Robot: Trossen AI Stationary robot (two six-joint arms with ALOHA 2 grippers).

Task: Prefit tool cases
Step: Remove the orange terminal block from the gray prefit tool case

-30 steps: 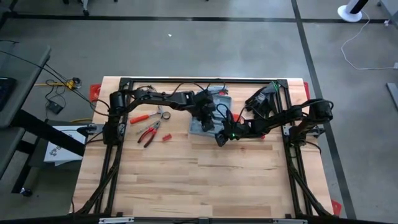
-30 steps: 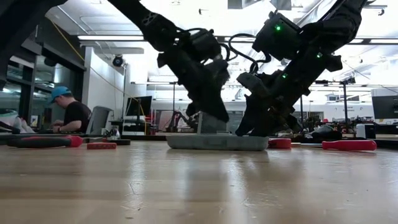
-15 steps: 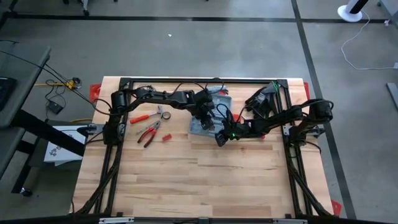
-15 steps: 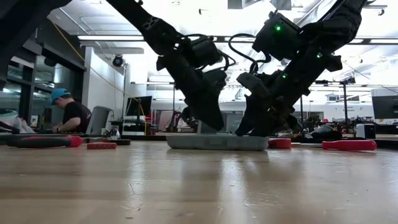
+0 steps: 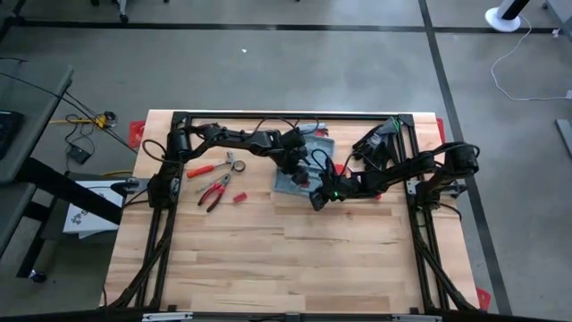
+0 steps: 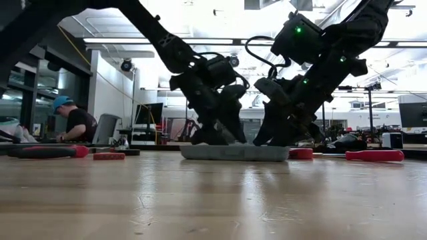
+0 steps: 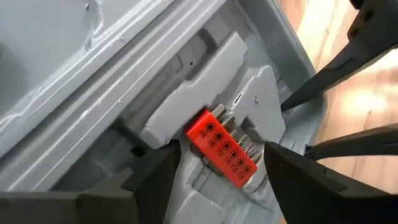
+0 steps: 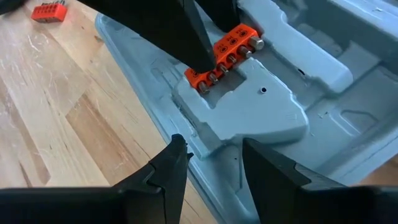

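The grey-blue tool case (image 5: 282,183) lies open and flat on the wooden table, at its far middle. An orange bit holder (image 7: 224,152) lies in a moulded recess of the case. My left gripper (image 7: 222,146) is open above it, pointing down at a slant, with one finger past each end of the holder and a thin gap on each side. My right gripper (image 8: 212,142) stands at the case's near right edge (image 5: 317,201), part open astride the case's wall. My right gripper has the case's near wall (image 8: 208,165) between its two fingers. One finger (image 8: 168,177) is outside, over the wood, and the other is inside the case. The fingers come slanting down from the table's right side. The case stays flat on the table.
Red-handled pliers (image 5: 213,192), another red-handled tool (image 5: 201,170) and a second small orange bit holder (image 8: 46,11) lie on the wood left of the case. Black gear (image 5: 375,143) sits at the far right. The near half of the table is bare wood. A person sits beyond the table (image 6: 73,120).
My left gripper has sunk toward the case, rolled a little and opened. The orange bit holder lies in the recess. The case has stayed put.
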